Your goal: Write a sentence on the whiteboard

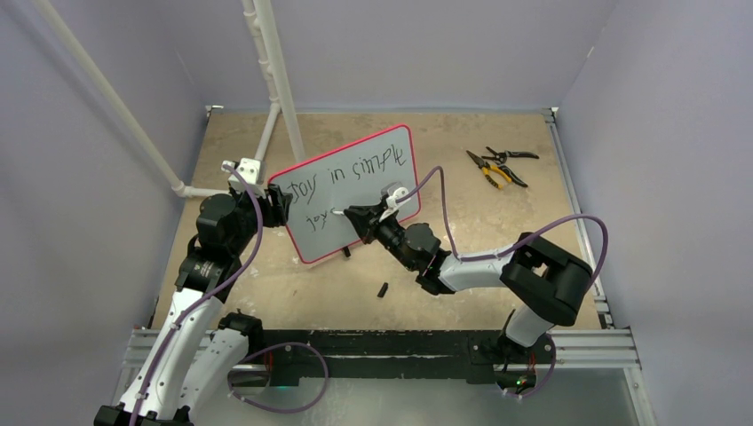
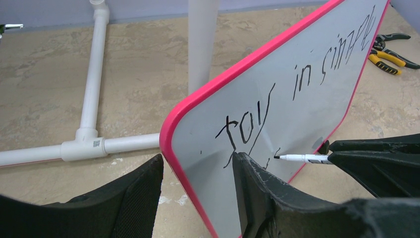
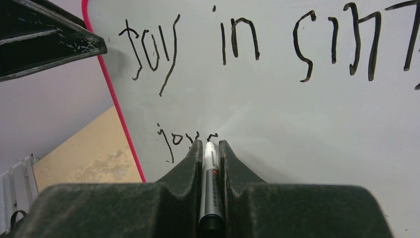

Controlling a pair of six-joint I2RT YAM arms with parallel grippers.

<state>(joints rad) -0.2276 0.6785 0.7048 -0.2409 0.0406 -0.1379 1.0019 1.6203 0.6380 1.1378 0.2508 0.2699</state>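
Observation:
The whiteboard (image 1: 355,191) stands tilted on the table, pink rim round it. My left gripper (image 1: 280,206) straddles the board's left edge (image 2: 171,134): one finger (image 2: 257,193) lies on the writing face, the other (image 2: 124,198) is behind the rim. The sentence (image 3: 237,44) reads "Joy in simple" in black. A shorter second line (image 3: 178,139) starts "joy". My right gripper (image 3: 210,144) is shut on a white marker (image 3: 210,168). The marker tip (image 2: 276,157) touches the board at the end of the second line.
Yellow-handled pliers (image 1: 497,167) lie at the back right. A small black cap (image 1: 383,289) lies on the table in front of the board. White pipes (image 1: 275,80) stand behind and left of the board. Metal rails edge the table.

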